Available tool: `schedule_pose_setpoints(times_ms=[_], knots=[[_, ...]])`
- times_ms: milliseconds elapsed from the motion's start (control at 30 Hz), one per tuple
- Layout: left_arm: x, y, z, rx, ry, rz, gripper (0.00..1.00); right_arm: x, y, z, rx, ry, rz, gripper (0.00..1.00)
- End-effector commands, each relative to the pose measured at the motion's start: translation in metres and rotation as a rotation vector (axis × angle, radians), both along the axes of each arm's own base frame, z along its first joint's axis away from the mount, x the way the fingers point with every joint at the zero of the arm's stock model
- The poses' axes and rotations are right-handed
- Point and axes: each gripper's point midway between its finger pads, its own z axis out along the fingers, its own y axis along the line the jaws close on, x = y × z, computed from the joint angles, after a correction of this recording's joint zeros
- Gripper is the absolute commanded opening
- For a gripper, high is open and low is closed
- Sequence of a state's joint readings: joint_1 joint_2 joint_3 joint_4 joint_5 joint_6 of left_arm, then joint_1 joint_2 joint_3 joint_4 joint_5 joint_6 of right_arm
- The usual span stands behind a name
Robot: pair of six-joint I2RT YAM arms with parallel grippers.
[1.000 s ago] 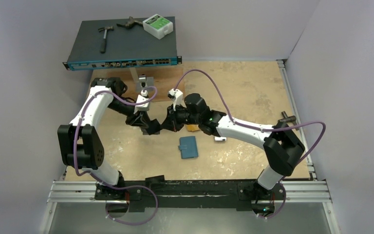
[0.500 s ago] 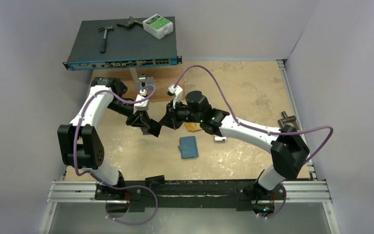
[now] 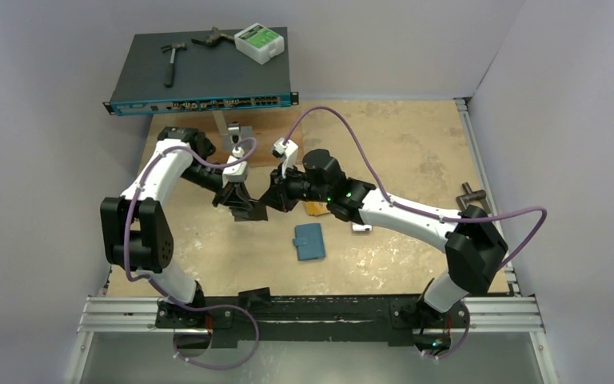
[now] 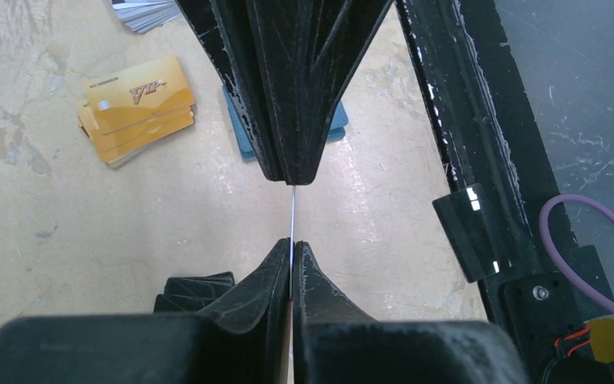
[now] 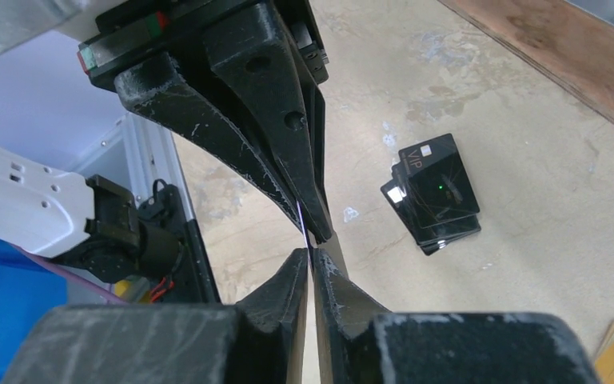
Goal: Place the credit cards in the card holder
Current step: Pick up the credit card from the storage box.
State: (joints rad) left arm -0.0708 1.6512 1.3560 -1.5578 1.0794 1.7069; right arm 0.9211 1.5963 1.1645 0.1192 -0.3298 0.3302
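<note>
Handing one credit card (image 4: 293,210) across mid-air: left gripper (image 4: 291,254) pinches it, right gripper (image 5: 310,260) starts to open; next, I reckon, the right one must release fully.

**Both arms reach inward; grippers meet nose to nose above the tabletop (image 3: 404,148).**

Left arm (image 3: 158,178): the white link runs from the shoulder block away from the base to a far elbow, and the forearm then angles right toward the centre. Right arm (image 3: 406,213): the long white link runs from the shoulder block on the right, leftward to the wrist near the centre. Left gripper (image 4: 292,245): jaws pressed together on a credit card (image 4: 293,214), seen edge-on as a thin line. Right gripper (image 4: 292,178): directly opposite the left one, jaws starting to open at the same card's other end. The two sets of tips are near each other but apart, bridged only by the card. Both grippers are held off the tabletop.
</note>
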Motion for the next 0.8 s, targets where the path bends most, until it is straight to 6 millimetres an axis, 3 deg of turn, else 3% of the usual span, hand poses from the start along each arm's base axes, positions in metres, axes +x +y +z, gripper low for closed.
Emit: schedule_pose_setpoints(times_ms=[0,100,267,467,767], knots=[[-0.022,-0.007,0.029,-0.074,0.065,-0.006,0.0,0.002,0.003,0.037,0.067,-0.062,0.009,0.19],[-0.027,-0.009,0.043,-0.1,0.068,-0.001,0.0,0.005,-0.012,0.043,0.079,-0.06,0.005,0.45],[-0.034,-0.014,0.06,-0.142,0.06,0.029,0.0,-0.004,-0.042,0.057,0.146,-0.09,0.019,0.64],[-0.042,-0.021,0.078,-0.194,0.059,0.052,0.0,-0.022,-0.048,0.051,0.181,-0.12,0.083,0.63],[-0.044,-0.029,0.094,-0.262,0.12,0.089,0.0,-0.021,-0.044,0.062,0.247,-0.19,0.095,0.6]])
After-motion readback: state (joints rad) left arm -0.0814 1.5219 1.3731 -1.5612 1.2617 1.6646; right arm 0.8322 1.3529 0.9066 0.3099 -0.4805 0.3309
